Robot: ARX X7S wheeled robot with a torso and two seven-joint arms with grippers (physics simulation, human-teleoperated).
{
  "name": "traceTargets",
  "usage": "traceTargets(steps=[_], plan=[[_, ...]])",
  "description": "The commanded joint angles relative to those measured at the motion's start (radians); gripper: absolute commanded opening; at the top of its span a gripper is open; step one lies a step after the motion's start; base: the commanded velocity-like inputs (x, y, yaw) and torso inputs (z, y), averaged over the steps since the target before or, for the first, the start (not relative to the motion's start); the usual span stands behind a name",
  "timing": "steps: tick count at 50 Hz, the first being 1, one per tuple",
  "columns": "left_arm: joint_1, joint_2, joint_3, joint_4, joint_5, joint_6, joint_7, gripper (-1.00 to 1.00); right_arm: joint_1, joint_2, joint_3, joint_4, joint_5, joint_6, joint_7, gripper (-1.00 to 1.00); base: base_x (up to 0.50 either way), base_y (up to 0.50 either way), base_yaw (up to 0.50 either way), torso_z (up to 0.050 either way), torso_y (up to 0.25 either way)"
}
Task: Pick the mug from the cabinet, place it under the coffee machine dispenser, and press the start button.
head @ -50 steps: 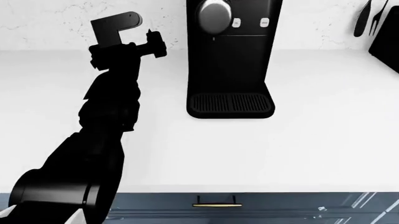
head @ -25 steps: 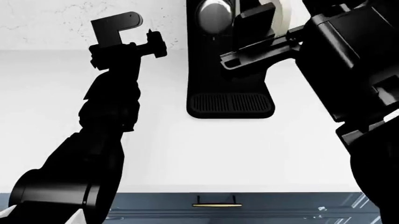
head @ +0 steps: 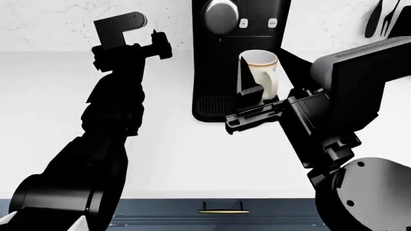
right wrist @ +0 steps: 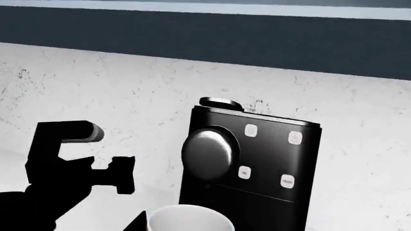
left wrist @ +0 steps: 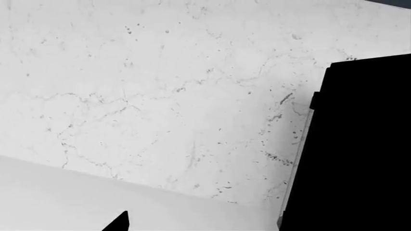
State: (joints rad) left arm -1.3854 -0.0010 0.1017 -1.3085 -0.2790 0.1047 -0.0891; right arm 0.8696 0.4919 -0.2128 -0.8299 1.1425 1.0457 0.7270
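Mug (head: pixel 260 72) now lower, in front of coffee machine; no legible writing.

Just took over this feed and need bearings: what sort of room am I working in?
Most likely a kitchen: a white counter with a marble-look wall behind it, a black coffee machine, a drawer below, and dark utensils hanging at the far right.
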Motion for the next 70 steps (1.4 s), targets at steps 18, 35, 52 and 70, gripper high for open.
traceTargets(steps=[18,35,52,70], plan=[[0.0,0.0,0.0,0.0,0.001,0.002,0.004,1.0,-0.21,-0.122,-0.268,0.461,-0.689,-0.611,-0.343,-1.0,0.0,0.0,0.0,0.0,0.0],[0.0,0.0,-0.007,0.0,0.004,0.001,0.009,1.0,-0.092,-0.228,-0.309,0.746,-0.744,-0.711,-0.405,-1.0,0.0,0.0,0.0,0.001,0.0],[0.001,0.0,-0.001,0.0,0.0,0.003,0.011,1.0,-0.003,-0.327,-0.344,1.044,-0.801,-0.847,-0.45,-1.0,0.0,0.0,0.0,0.0,0.001],[0.001,0.0,-0.007,0.0,0.003,0.003,0.013,1.0,0.022,-0.386,-0.353,1.264,-0.808,-0.977,-0.489,-1.0,0.0,0.0,0.0,0.0,0.0]])
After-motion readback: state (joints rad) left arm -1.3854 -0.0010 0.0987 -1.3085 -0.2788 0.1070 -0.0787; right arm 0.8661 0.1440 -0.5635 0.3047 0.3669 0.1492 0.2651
